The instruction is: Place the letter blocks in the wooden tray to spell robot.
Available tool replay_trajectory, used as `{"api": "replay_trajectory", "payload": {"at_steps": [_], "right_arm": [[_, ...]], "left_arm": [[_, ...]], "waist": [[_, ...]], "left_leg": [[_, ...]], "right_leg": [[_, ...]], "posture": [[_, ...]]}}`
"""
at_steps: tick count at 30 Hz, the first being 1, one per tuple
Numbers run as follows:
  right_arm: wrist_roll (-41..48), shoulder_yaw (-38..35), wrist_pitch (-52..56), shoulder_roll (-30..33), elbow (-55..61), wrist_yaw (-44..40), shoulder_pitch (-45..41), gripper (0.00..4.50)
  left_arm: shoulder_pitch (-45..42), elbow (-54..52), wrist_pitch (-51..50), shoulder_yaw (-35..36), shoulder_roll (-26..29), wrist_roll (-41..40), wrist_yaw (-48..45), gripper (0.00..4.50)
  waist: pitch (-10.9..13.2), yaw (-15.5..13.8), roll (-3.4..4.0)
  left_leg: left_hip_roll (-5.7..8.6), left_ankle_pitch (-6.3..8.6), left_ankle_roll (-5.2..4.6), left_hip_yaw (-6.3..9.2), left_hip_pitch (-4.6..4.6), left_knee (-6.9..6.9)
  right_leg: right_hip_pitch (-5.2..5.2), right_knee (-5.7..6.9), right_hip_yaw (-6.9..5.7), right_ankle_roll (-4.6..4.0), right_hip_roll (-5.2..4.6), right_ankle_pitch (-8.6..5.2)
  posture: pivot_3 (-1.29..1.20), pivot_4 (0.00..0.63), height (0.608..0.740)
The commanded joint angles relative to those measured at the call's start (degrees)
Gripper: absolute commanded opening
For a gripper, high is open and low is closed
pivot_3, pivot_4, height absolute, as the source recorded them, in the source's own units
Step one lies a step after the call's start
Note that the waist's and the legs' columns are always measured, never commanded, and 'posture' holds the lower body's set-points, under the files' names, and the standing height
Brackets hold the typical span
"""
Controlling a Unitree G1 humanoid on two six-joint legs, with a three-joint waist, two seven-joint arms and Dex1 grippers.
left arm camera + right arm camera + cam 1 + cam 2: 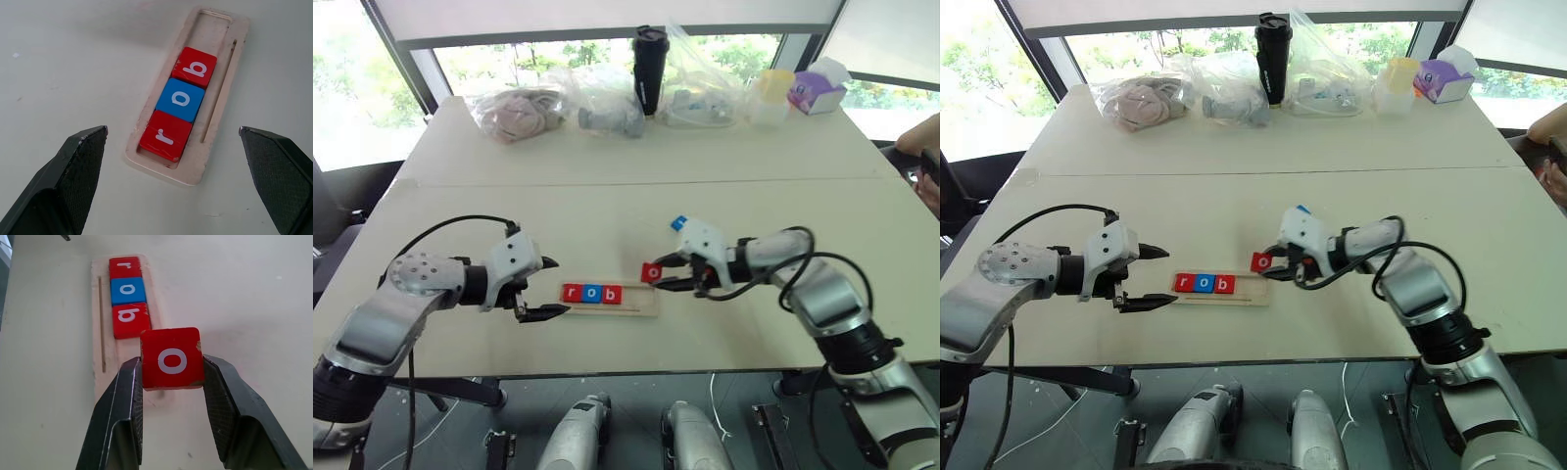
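wooden tray [644, 302]: r, o, b seated | right gripper [172, 378]: pinching red "o" block [171, 358] | left gripper [546, 288]: spread

Your robot's two arms are clad in silver-grey metal shells with black joint bands. The left arm [382, 313] carries a round shoulder-like cap dotted with small screws. Each wrist ends in a white housing, and loose black cables loop over both arms. The left gripper [544, 288] and right gripper [663, 272] each have two black, tapered fingers [78, 171] with finely textured inner pads.
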State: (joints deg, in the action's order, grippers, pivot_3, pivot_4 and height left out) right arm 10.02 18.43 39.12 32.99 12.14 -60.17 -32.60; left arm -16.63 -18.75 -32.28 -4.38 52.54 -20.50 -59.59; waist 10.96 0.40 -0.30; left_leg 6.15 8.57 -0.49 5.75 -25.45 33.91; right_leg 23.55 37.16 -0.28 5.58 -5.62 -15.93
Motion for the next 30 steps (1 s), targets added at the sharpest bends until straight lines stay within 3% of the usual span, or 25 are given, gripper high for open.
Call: {"api": "replay_trajectory", "payload": {"at_steps": [1,30], "right_arm": [[-0.46,1.48,4.35,-1.13,3.82,3.27,-1.13,1.16],[-3.28,8.29,1.22,-0.71,-1.03,3.74,-2.23,1.16]], "left_arm": [[-0.51,-1.81,0.25,0.45,-0.45,-0.08,0.3,4.5],[-1.43,-5.6,-2.35,-0.02,-0.9,-2.07,0.09,4.5]], "waist": [[0.0,-0.04,0.0],[-0.01,0.27,-0.01]], "left_leg": [[0.0,0.0,0.0,0.0,0.0,0.0],[-0.03,-0.01,-0.01,0.0,0.03,0.0]], "right_leg": [[0.01,0.01,0.0,0.0,0.0,0.0],[-0.02,0.05,-0.01,0.15,0.06,0.09]], "posture": [[0.0,0.15,0.74],[0.0,0.15,0.74]]}}
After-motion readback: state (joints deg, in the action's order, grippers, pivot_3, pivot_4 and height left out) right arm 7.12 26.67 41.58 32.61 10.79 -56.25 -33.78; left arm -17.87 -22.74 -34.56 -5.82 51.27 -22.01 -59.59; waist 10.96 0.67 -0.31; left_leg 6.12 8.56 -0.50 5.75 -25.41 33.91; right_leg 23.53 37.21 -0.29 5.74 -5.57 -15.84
